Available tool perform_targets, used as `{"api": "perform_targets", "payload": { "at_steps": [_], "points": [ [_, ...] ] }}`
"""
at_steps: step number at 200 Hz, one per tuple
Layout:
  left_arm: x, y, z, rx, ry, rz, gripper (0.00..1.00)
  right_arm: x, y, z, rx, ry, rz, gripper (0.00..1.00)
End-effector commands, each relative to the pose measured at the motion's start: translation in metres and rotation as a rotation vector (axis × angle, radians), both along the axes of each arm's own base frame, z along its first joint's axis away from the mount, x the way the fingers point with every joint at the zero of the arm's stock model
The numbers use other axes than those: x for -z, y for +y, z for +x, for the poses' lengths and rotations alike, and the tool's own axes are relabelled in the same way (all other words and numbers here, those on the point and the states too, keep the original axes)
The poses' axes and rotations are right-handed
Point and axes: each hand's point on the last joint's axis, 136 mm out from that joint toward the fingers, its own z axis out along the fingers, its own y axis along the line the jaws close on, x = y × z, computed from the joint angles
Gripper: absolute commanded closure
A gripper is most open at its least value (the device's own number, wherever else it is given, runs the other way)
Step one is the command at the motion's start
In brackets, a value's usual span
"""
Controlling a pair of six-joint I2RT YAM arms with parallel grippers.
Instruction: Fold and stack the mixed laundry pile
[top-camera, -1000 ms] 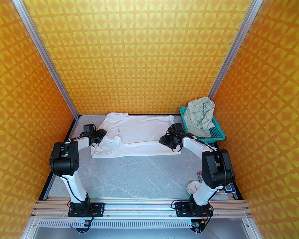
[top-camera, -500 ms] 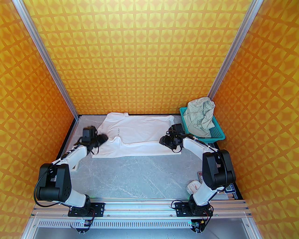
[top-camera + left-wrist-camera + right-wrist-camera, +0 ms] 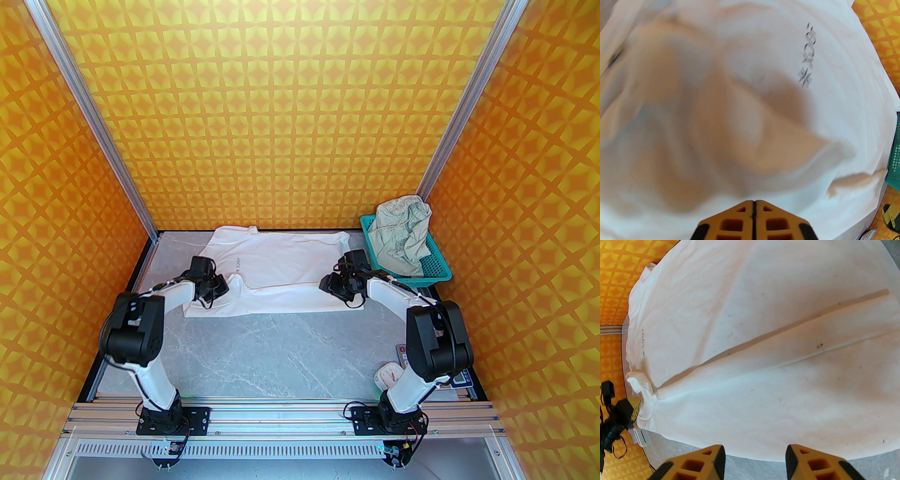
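The white T-shirt (image 3: 281,262) lies spread on the far half of the table, its near long edge folded over. My left gripper (image 3: 224,287) sits at the bunched left sleeve. In the left wrist view its fingertips (image 3: 753,206) are shut together with the T-shirt (image 3: 764,70) gathered, blurred, right at their tips. My right gripper (image 3: 325,282) hovers open over the shirt's near right edge. In the right wrist view its fingers (image 3: 719,460) stand apart above the T-shirt (image 3: 764,357). The pale green shorts (image 3: 401,232) are heaped in the teal basket (image 3: 440,276).
The basket stands at the far right corner against the orange wall. A small white object (image 3: 389,372) and a grey device (image 3: 461,377) lie near the right arm's base. The grey marble table (image 3: 281,356) is bare in front of the shirt.
My left arm swung outward and came back. Its gripper moved right and nearer onto the sleeve and closed there. The right arm and the shorts have not moved.
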Motion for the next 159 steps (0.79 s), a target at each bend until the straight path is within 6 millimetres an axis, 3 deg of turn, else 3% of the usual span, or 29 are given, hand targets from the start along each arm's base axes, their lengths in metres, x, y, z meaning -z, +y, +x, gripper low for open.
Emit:
{"api": "perform_targets", "payload": {
  "at_steps": [1,60,126,159],
  "points": [
    [0.008,-0.003,0.008,0.018,0.015,0.029,0.95,-0.009,0.001,0.0,0.005,-0.02,0.025,0.53],
    [-0.004,-0.007,0.053,0.032,-0.056,0.049,0.94,-0.01,0.001,0.001,-0.002,-0.022,0.02,0.53],
    [0.01,-0.007,0.088,0.034,-0.092,0.078,0.94,-0.007,0.0,-0.001,-0.007,-0.017,0.011,0.53],
    [0.006,-0.025,0.104,0.081,-0.153,0.081,0.93,-0.008,0.003,-0.001,-0.027,-0.026,0.016,0.52]
  ]
}}
